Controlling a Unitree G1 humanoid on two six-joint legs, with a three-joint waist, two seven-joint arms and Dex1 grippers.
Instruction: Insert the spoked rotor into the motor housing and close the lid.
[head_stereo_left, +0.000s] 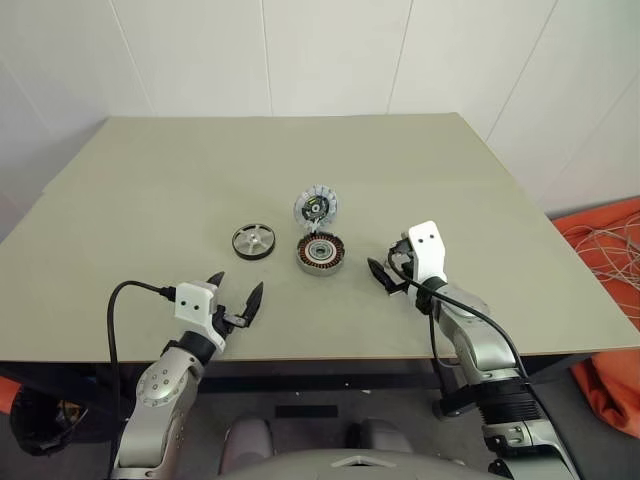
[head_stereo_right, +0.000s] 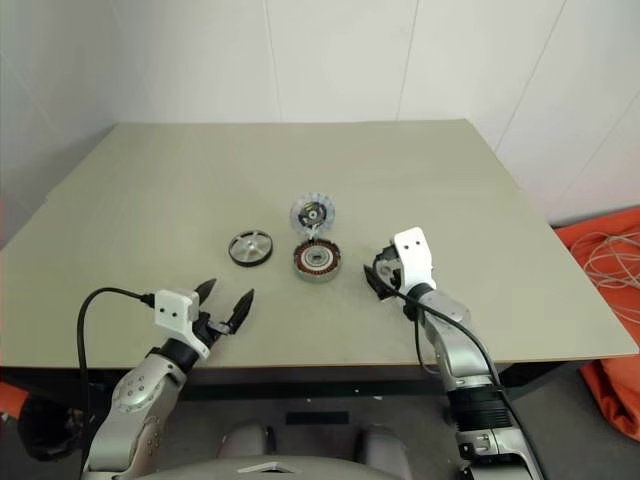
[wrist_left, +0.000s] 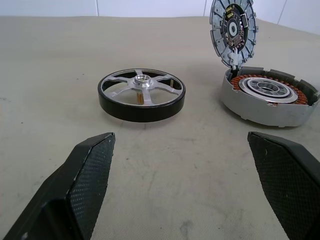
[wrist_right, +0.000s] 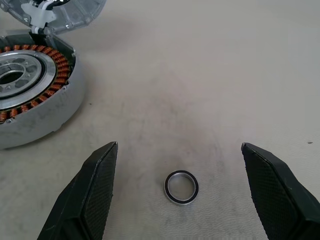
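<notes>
You have one spoked rotor (head_stereo_left: 253, 241), one motor housing (head_stereo_left: 320, 254) with one lid (head_stereo_left: 316, 208), and one small dark ring (wrist_right: 181, 187), all on the table (head_stereo_left: 150, 180). Two pincers sit over the near edge, both empty.

The rotor lies flat with its silver hub facing up, just beside the housing on its left but apart from it. It sits ahead of your left pincer (head_stereo_left: 236, 297) and slightly to the right, well clear of the fingertips (wrist_left: 95, 150). That pincer's jaws are spread wide.

The housing rests flat in the middle of the table, copper windings and bearing facing up. Its lid stands nearly upright from the far edge, hinged there, white-segmented inner face turned toward you.

Your right pincer (head_stereo_left: 383, 276) is to the right of the housing, near it but not touching, jaws spread wide. The small ring lies flat on the table between its two fingers (wrist_right: 100, 185).
</notes>
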